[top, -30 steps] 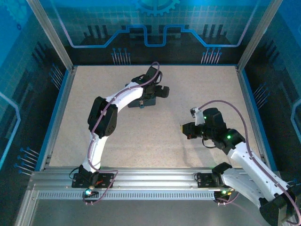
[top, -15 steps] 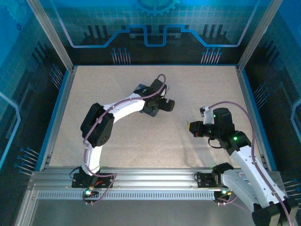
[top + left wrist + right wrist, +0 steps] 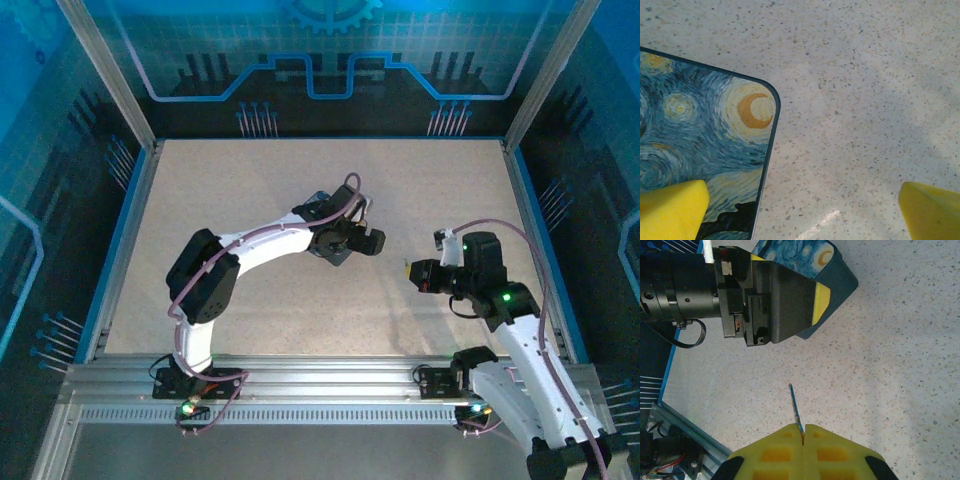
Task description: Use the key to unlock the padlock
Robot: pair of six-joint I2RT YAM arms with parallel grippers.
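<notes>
Above the speckled surface (image 3: 865,75), the key (image 3: 795,407) is pinched between the right fingers (image 3: 812,440), its blade protruding. The left fingers (image 3: 670,210) are held spread over the corner of a painted tin (image 3: 705,130).

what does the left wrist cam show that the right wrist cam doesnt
Left wrist view: the left gripper from inside, yellow fingertips wide apart, one over the tin. Right wrist view: the key pinched in the shut right gripper. Both: the swirly painted tin and the speckled table.
</notes>
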